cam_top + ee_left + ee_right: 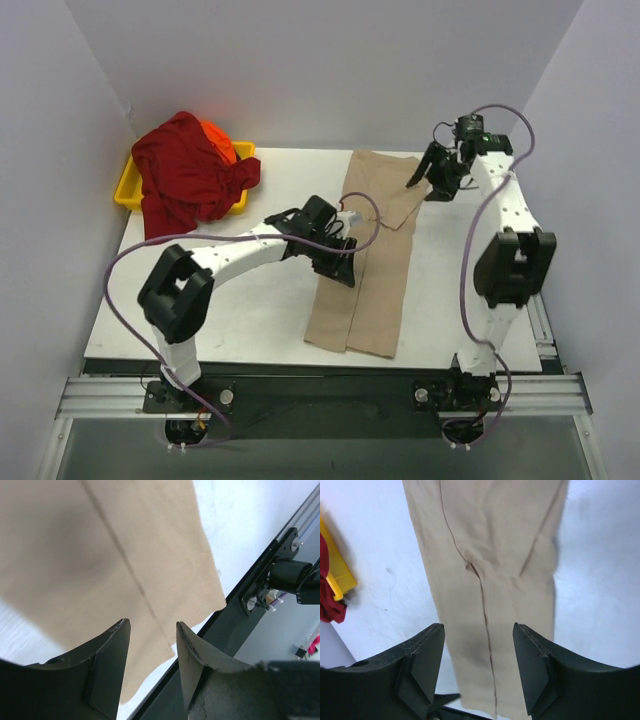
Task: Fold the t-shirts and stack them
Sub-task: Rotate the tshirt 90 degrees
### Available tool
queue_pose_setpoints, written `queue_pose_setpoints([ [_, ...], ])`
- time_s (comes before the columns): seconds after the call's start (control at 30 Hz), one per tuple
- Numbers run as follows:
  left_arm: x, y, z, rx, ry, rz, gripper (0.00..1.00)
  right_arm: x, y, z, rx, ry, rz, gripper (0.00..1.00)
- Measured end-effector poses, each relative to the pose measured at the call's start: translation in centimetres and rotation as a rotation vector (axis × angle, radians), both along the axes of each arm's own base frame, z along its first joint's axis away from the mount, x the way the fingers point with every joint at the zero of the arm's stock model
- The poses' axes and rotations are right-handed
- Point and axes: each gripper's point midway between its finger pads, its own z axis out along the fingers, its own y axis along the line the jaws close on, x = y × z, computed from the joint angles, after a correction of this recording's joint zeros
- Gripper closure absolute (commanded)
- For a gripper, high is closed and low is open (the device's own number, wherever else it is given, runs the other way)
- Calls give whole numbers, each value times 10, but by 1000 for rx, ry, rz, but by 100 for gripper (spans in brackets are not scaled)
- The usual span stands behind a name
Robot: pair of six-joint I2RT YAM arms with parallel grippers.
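The tan pair of trousers (365,262) lies on the white table, folded lengthwise into a long strip from the far middle to the near edge. My left gripper (340,268) hovers over its left-middle part, open and empty; in the left wrist view (152,622) the tan cloth (100,555) lies below the fingers. My right gripper (425,178) is open and empty above the strip's far right end; its wrist view (479,626) looks down on the tan cloth (490,555). The dark red t-shirt (185,178) is heaped at the far left, with the orange t-shirt (219,139) partly showing behind it.
A yellow plastic tray (128,188) sits at the table's far left under the red and orange shirts; its corner shows in the right wrist view (337,565). Grey walls close in the left, back and right. The arm bases and a metal rail (320,395) run along the near edge.
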Motion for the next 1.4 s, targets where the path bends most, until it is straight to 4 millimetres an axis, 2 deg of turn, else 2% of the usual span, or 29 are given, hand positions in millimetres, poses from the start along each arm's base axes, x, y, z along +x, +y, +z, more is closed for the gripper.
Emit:
queue_pose_setpoints([
  [0.07,5,18,11,1,-42,47,48,-36,-10,19,-22,-25,2,43],
  [0.13,10,39,13,15,-71,98,47,-77,-8,22,-35,-21,29,43],
  [0.23,13,69,-2,72,-68,165,47,-142,2,-3,-48,84,90,43],
  [0.27,13,79,-10,101,-62,182,47,-167,5,-18,-51,149,113,43],
  [0.33,8,93,-26,157,-43,199,47,-204,11,-41,-51,255,155,43],
  [0.43,-3,105,-39,207,-20,187,48,-250,18,-63,-50,375,207,43],
  [0.57,-11,111,-45,234,-12,159,48,-298,28,-74,-55,449,276,44],
  [0.83,-21,119,-47,259,3,108,48,-347,42,-90,-84,531,344,49],
  [1.03,-30,122,-47,262,23,63,48,-372,48,-108,-112,575,341,53],
  [1.4,-41,119,-42,226,48,5,47,-383,54,-137,-154,547,273,60],
])
